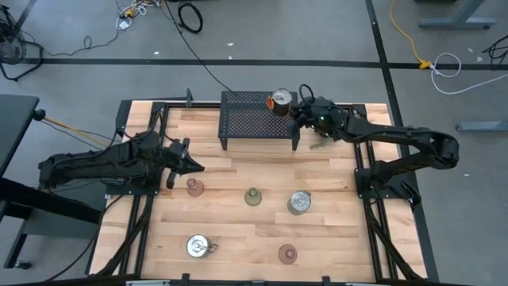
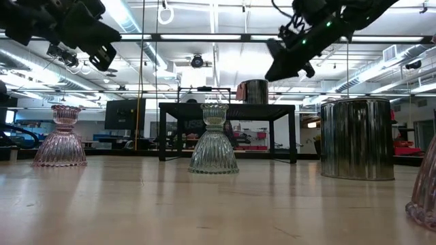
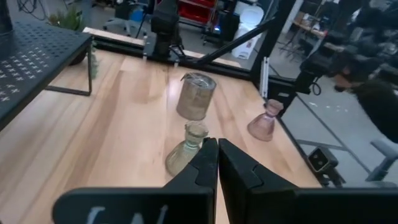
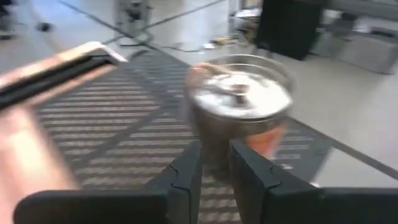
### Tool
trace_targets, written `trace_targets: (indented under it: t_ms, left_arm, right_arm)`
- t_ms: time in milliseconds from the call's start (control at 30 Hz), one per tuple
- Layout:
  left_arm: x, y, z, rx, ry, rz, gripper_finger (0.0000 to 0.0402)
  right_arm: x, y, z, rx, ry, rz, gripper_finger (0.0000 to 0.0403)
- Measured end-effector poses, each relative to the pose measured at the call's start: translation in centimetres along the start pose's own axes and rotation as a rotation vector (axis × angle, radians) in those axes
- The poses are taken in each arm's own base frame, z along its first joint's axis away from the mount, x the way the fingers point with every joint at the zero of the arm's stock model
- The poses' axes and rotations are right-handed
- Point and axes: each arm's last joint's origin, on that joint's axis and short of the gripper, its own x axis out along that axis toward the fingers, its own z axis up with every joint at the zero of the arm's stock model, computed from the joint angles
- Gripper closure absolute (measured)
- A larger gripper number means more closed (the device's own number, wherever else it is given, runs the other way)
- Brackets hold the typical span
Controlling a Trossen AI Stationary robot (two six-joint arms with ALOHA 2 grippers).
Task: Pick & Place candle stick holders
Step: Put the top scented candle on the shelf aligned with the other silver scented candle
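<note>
A: Right end effector [image 1: 295,109] is up at the rack [image 1: 254,119], fingers narrow with a slim gap and nothing between them. Just ahead stands the silver holder with the orange part [image 1: 281,101], on the rack's top near its right end.

B: So it sits on the rack. From here I'd judge the step is either releasing it or clearing away.

A: Agreed. Done well, that means backing out along the fingers' own line and lifting clear, so a fingertip doesn't clip the wall and tip it on the mesh.

B: Which way does it point?

A: Upright. Long axis vertical, open mouth up; the right wrist view looks into that mouth.

B: And the left?

A: Left end effector [image 1: 193,166] hangs above the surface, fingers pressed together, empty. A pink glass holder [image 1: 194,187] sits just below it in the overhead view.

B: The others?

A: All upright on the surface: the green glass one [image 1: 252,196] mid-surface, a silver one [image 1: 299,202] to its right, another silver [image 1: 198,245] at front left, a second pink [image 1: 287,253] at front right.

B: Five left to place, I'd say.

A: Left must open before it comes down on the pink one's narrow waist.
</note>
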Motion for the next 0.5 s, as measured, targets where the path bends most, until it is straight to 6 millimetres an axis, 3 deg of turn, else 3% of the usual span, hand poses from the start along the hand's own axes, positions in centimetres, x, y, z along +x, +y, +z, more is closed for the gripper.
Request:
trace_targets:
  t_ms: [167, 500]
  left_arm:
    - [0.1, -0.2, -0.2, -0.001, 0.01, 0.015, 0.0386]
    - [0.3, -0.8, -0.3, 0.007, 0.007, 0.044, 0.0385]
  right_arm:
    - [-3.4, 2.4, -0.5, -0.025, 0.069, 0.141, 0.0327]
    - [-9.9, 6.5, -4.9, -0.005, 0.486, 0.418, 0.0358]
